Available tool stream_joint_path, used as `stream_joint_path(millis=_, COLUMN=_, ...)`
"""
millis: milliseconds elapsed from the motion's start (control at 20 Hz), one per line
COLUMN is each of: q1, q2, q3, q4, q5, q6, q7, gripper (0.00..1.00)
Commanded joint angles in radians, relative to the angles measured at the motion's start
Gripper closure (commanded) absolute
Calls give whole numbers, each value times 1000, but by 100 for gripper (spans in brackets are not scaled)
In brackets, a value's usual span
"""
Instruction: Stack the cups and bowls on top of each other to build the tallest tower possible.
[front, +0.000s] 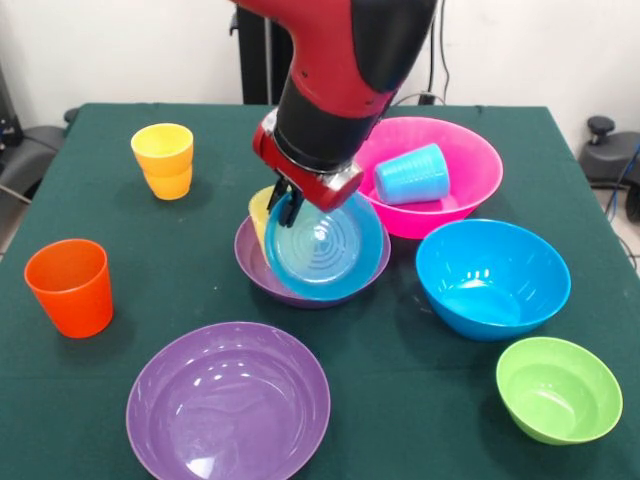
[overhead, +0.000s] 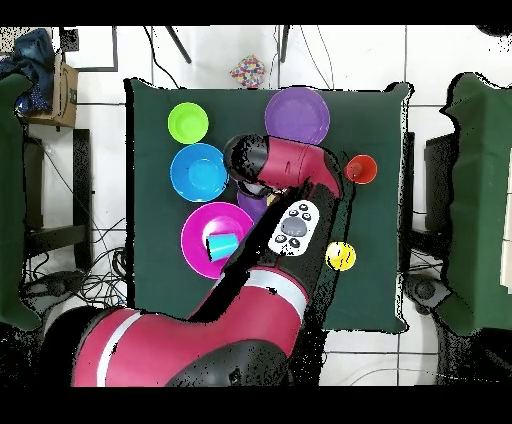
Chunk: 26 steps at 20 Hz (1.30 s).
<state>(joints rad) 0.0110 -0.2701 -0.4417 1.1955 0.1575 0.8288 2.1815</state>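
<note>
My gripper (front: 289, 207) is shut on the rim of the small blue bowl (front: 330, 248). It holds the bowl tilted toward the camera, inside a purple bowl (front: 368, 277) at the table's middle. A pale yellow cup (front: 260, 207) shows just behind the gripper, mostly hidden. A second purple bowl (front: 228, 402) sits at the front. The orange cup (front: 70, 287) stands at the left. Two amber-yellow cups (front: 163, 160) are stacked at the far left. The light blue cup (front: 412, 175) lies on its side in the pink bowl (front: 470, 160). The big blue bowl (front: 493, 278) and the green bowl (front: 558, 388) sit at the right.
In the overhead view the arm (overhead: 285, 170) covers the middle purple bowl and the gripper. The green bowl (overhead: 188, 123), big blue bowl (overhead: 198, 172), pink bowl (overhead: 200, 225), front purple bowl (overhead: 297, 115), orange cup (overhead: 361, 169) and amber-yellow cups (overhead: 341, 256) show around it.
</note>
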Motion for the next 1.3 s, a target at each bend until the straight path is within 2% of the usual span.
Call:
stream_joint_path(millis=50, q1=2, q2=-63, q3=102, q4=-66, q5=28, q6=102, q7=81, gripper=100)
stream_joint_path(millis=250, q1=2, q2=-74, q3=94, q4=-84, q5=18, q6=155, q7=76, gripper=100)
stream_joint_path(millis=450, q1=-4, q2=-88, q3=102, q4=-67, q5=19, q6=145, q7=78, gripper=100)
stream_joint_path(millis=800, q1=-9, q2=-134, q3=140, q4=24, q5=59, q6=31, q7=99, gripper=100)
stream_joint_path(millis=950, q1=5, q2=-159, q3=119, q4=58, q5=48, q6=33, q7=93, gripper=100)
stream_joint_path(millis=1000, q1=6, q2=-173, q3=122, q4=84, q5=50, q6=8, q7=91, gripper=100)
stream_joint_path(millis=1100, q1=-3, q2=-209, q3=154, q4=166, q5=72, q6=-104, q7=93, gripper=100)
stream_joint_path(millis=1300, q1=-57, q2=-255, q3=246, q4=287, q5=106, q6=-279, q7=52, gripper=100)
